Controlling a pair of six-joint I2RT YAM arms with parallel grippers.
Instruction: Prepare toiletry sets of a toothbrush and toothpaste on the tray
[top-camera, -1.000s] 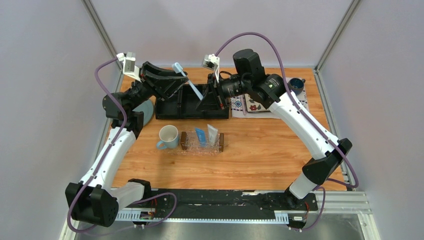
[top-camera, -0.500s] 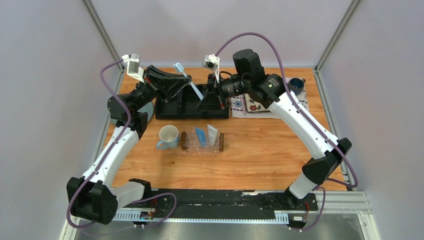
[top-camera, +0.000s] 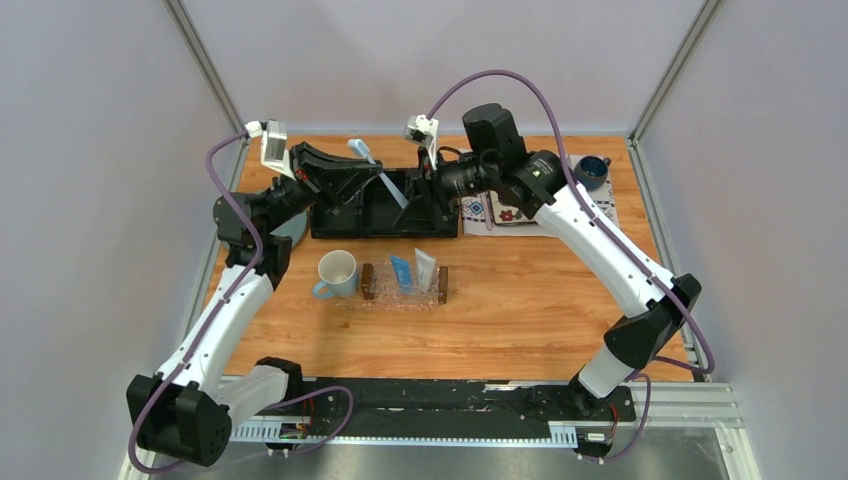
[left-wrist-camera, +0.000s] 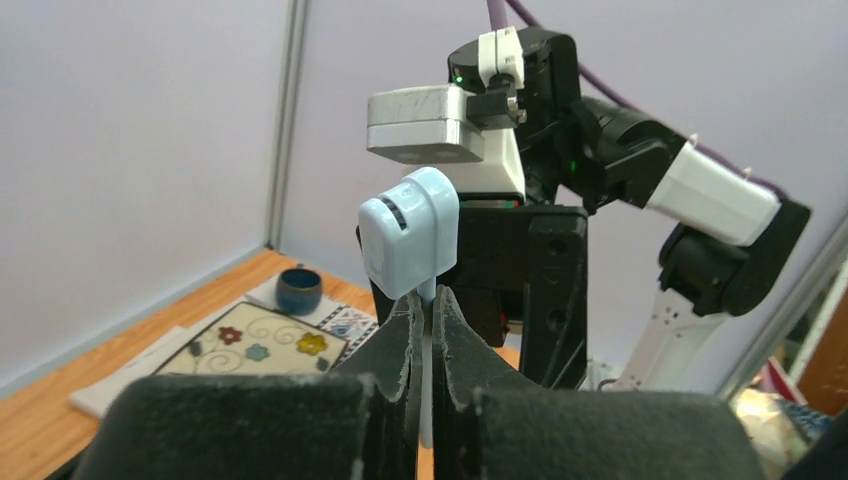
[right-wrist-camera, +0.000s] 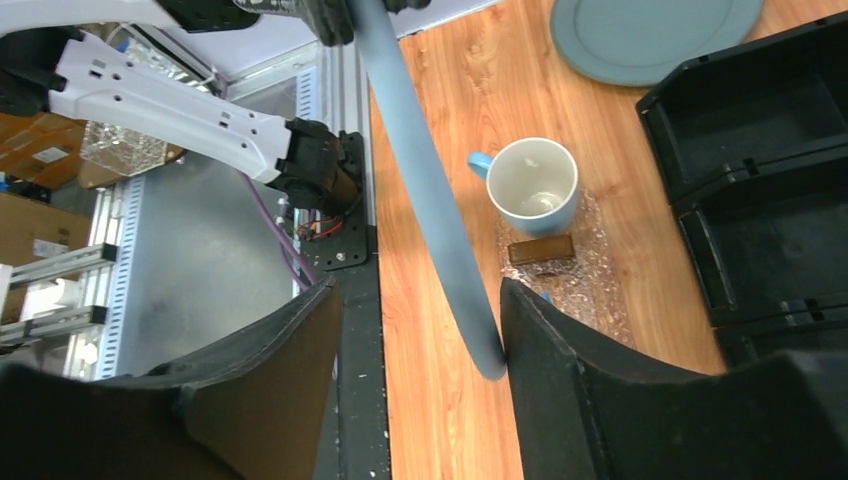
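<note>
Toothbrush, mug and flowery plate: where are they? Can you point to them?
toothbrush (top-camera: 392, 188), top view, middle of its handle.
blue mug (top-camera: 337, 272), top view, inside of the cup.
floral plate (left-wrist-camera: 262, 342), left wrist view, its patterned face.

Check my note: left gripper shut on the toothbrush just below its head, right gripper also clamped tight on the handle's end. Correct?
Not the right gripper: the right wrist view shows it open, fingers wide apart with the toothbrush handle's end between them. The left gripper is shut just below the head, as noted.
</note>
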